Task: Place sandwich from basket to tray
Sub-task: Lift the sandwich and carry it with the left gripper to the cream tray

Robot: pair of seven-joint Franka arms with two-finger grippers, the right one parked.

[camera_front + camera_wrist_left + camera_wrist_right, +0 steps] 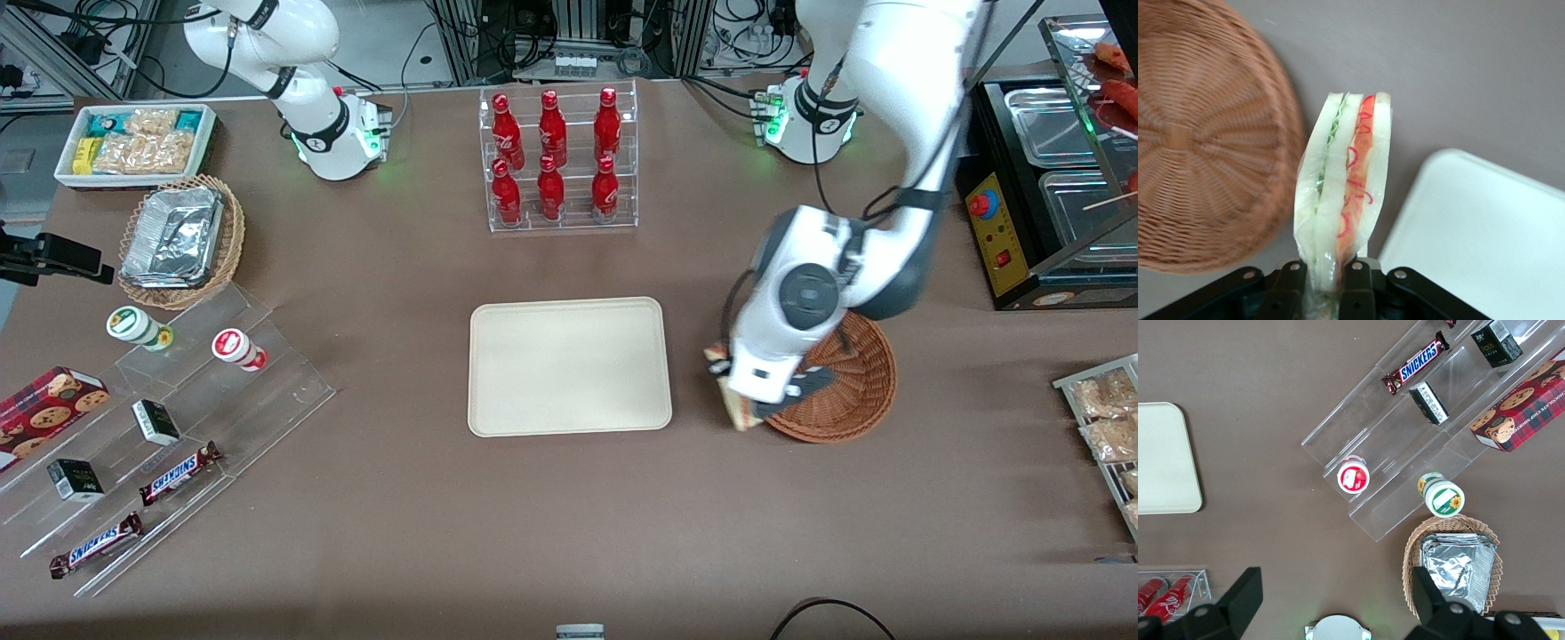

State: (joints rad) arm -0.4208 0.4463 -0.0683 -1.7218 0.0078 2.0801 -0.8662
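Observation:
My left gripper (742,402) (1327,283) is shut on the sandwich (1345,180), a wrapped wedge of pale bread with green and red-orange filling. In the front view the sandwich (731,398) hangs above the bare table between the reddish-brown wicker basket (853,384) and the cream tray (569,364), close to the basket's rim. The basket (1198,140) shows nothing inside it where I can see. A corner of the tray (1485,227) lies beside the sandwich. The arm hides part of the basket in the front view.
A clear rack of red bottles (556,160) stands farther from the front camera than the tray. A black appliance with steel pans (1040,187) and a rack of snack packets (1107,418) sit at the working arm's end. Acrylic steps with snacks (160,427) lie toward the parked arm's end.

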